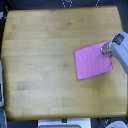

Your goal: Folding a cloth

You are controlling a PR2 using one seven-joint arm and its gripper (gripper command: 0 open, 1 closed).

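Jaws (105,49) at flat cloth's (91,61) right edge.

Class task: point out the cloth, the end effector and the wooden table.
cloth (91,61), exterior view, middle of fabric
end effector (105,48), exterior view, tip at cloth's corner
wooden table (40,60), exterior view, bare top

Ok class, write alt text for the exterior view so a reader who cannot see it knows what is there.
A flat pink cloth lies unfolded on a wooden table, toward the exterior view's right. A grey robot arm reaches in from that side, its tool at the cloth's upper right corner; whether it grips is unclear.
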